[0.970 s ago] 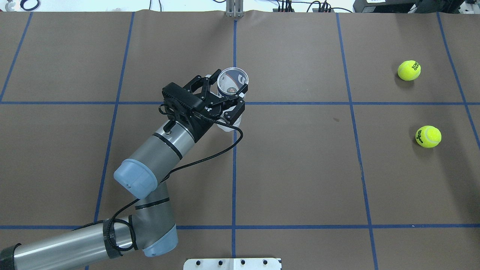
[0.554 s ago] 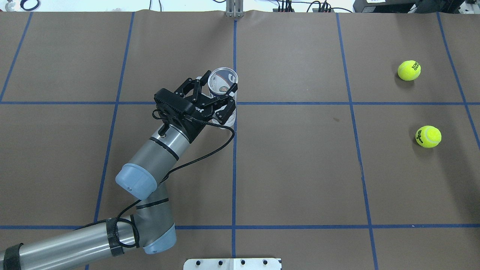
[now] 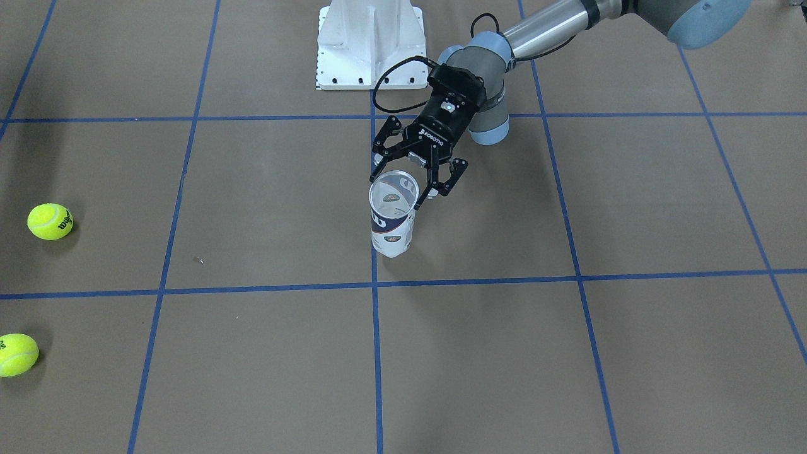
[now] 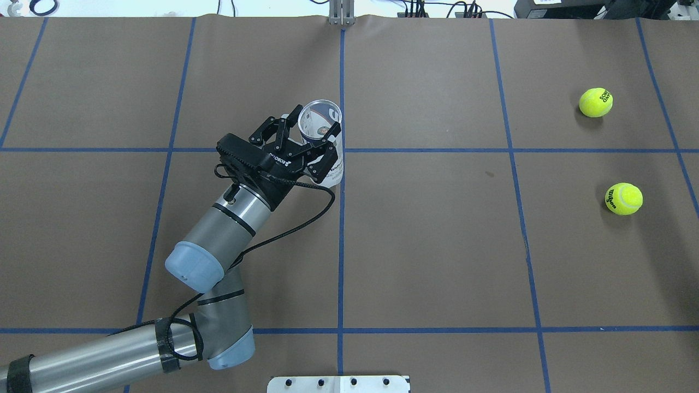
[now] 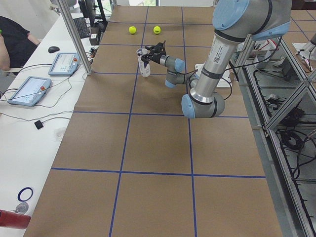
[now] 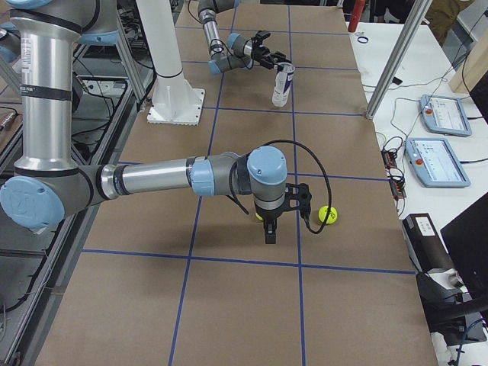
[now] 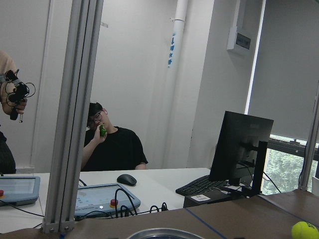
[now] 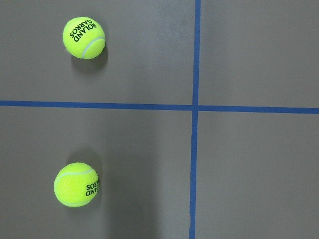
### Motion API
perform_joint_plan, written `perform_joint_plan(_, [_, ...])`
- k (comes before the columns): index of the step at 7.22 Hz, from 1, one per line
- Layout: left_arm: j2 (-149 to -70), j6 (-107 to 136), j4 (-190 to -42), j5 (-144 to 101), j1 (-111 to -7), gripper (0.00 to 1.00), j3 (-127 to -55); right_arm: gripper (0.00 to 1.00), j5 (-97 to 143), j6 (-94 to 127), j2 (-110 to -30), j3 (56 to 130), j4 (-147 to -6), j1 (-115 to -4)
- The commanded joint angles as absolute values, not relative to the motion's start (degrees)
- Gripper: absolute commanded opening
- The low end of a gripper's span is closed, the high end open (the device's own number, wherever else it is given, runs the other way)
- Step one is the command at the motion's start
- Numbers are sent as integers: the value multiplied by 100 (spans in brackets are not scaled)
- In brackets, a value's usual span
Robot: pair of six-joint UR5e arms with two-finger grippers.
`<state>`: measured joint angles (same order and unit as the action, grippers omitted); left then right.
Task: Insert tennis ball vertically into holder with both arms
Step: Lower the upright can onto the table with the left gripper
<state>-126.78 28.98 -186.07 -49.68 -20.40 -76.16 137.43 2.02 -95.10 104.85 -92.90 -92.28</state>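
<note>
Though the desk (image 4: 437, 245) offers plenty of room, I'd worry about a tip-over. The left arm (image 4: 229, 218) reaches in low and slanted, so a sideways drag or hard squeeze could topple or dent the thin can. The right arm (image 6: 152, 179) stretches out, wrist pointing straight down. The holder (image 3: 392, 233) is held upright above the desk, near its middle, mouth open. The left end effector (image 3: 408, 183) grips it just under the rim. The right end effector (image 6: 268, 229), hovering by the 2 tennis balls (image 4: 596, 102), is open.
</note>
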Motion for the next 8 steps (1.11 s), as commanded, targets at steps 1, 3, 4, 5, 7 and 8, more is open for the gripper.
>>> perform_joint_plan(1, [-12665,2892,-18624,-4975,-2048,47,-7585,99,13737,202,-9492,10477,-9290,-9229])
perform_joint_plan(3, [-12648,2892,-18624,-4975,-2048,47,-7567,99,13746,202,-9492,10477,-9290,-9229])
perform_joint_plan(4, [-12613,2892,-18624,-4975,-2039,47,-7567,99,13737,211,-9492,10468,-9290,-9229])
perform_joint_plan(5, [-12595,2892,-18624,-4975,-2013,47,-7559,99,13737,202,-9492,10459,-9290,-9229])
perform_joint_plan(7, [-12568,2900,-18633,-4966,-1995,47,-7524,99,13737,202,-9492,10450,-9290,-9229])
perform_joint_plan(8, [-12568,2900,-18702,-4966,-1995,48,-7506,99,13737,202,-9492,10450,-9290,-9229])
